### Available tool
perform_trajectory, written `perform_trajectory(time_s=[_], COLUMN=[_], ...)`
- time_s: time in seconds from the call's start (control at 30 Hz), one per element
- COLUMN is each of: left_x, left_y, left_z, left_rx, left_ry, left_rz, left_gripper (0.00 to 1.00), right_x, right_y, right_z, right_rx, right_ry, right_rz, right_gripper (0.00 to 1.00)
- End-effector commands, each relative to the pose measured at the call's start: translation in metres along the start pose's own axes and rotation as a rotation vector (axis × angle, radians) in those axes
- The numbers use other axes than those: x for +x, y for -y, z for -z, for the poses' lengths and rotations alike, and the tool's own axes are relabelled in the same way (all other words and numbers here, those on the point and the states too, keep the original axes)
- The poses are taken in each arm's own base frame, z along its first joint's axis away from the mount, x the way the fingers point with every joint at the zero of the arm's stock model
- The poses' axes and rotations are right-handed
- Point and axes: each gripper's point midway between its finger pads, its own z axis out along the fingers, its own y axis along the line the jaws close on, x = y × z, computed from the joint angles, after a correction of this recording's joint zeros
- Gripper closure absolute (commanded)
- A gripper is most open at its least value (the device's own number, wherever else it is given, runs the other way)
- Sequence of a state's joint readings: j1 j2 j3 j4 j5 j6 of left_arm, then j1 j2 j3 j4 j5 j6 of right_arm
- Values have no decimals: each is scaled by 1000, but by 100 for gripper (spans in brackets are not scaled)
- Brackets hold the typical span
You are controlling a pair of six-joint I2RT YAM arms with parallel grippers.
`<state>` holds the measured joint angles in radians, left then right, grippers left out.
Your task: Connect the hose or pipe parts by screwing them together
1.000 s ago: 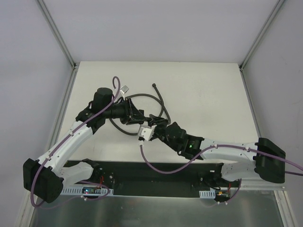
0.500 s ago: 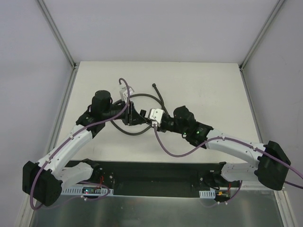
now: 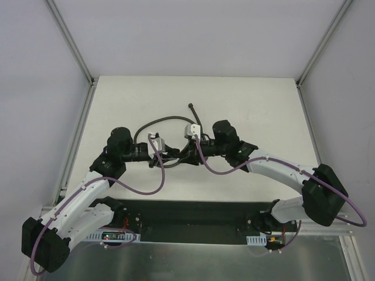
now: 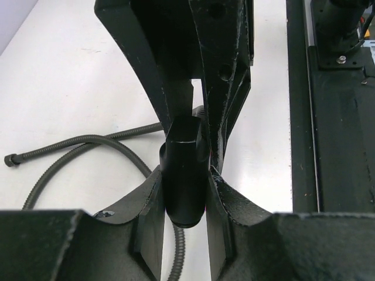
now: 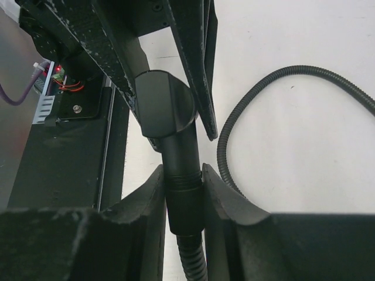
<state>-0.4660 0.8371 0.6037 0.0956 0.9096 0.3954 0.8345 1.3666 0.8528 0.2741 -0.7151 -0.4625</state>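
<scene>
Top external suggests you're mid-mating: left gripper (image 3: 167, 155) and right gripper (image 3: 184, 153) each pinch a fitting (image 5: 183, 202), ends meeting over the table (image 3: 263, 105), hose (image 3: 167, 119) looping behind. Next you need axes aligned, then a twist.

The left gripper (image 3: 166, 156) and the right gripper (image 3: 186, 154) are set tip to tip near the middle of the table (image 3: 263, 105), the left one on the left. The left fitting (image 4: 184, 175) is clamped between the left fingers and the right fitting (image 5: 183, 190) between the right fingers, the two placed end to end. Behind the grippers a hose (image 3: 167, 119) is laid in an arc on the table, and a free hose end (image 3: 190, 106) lies farther back.
</scene>
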Motion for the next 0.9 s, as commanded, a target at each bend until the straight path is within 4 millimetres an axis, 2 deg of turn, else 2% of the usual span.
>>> perform_trajectory(time_s=[0.0,0.07,0.1,0.17,0.2,0.27,0.3,0.33,0.37,0.43,0.5,0.53,0.6,0.67,0.7,0.77,0.8,0.87], left_x=[-25,-29,-29,-32,-35,-37,-42,-45,-48,-56,-69,-66,-77,-79,-87,-84,-86,-84], left_y=[-18,-25,-26,-29,-31,-31,-33,-35,-35,-44,-53,-50,-49,-46,-48,-42,-42,-33], left_z=[4,5,4,3,3,3,4,5,6,12,18,19,18,18,18,16,15,11], left_rx=[-87,-136,-147,-177,-186,-198,-214,-233,-255,-339,-410,-419,-413,-416,-413,-403,-392,-359], left_ry=[56,68,73,84,89,96,108,114,132,156,198,180,195,192,209,194,191,161], left_rz=[-203,-136,-101,23,66,178,211,236,340,455,628,702,817,956,993,1157,1200,1347], left_gripper=[100,100,100,100,100,100,100,100,100,100,100,100,100,100,100,100,100,100], right_x=[-25,-26,-28,-34,-35,-41,-42,-52,-46,-56,-59,-62,-65,-67,-74,-75,-88,-88], right_y=[8,22,26,35,37,43,45,45,46,44,45,41,42,35,35,35,35,33], right_z=[3,8,11,20,24,36,40,47,51,59,65,66,68,61,62,58,60,58], right_rx=[36,139,171,256,289,395,431,491,520,595,651,679,721,724,746,806,855,907], right_ry=[52,52,59,84,93,115,118,140,117,124,84,70,28,4,1,-31,4,-31], right_rz=[-36,-26,-14,31,46,130,165,217,276,358,468,504,592,653,712,758,784,851], right_gripper=[99,88,71,62,49,40,33,30,29,19,14,14,14,13,12,12,12,12])
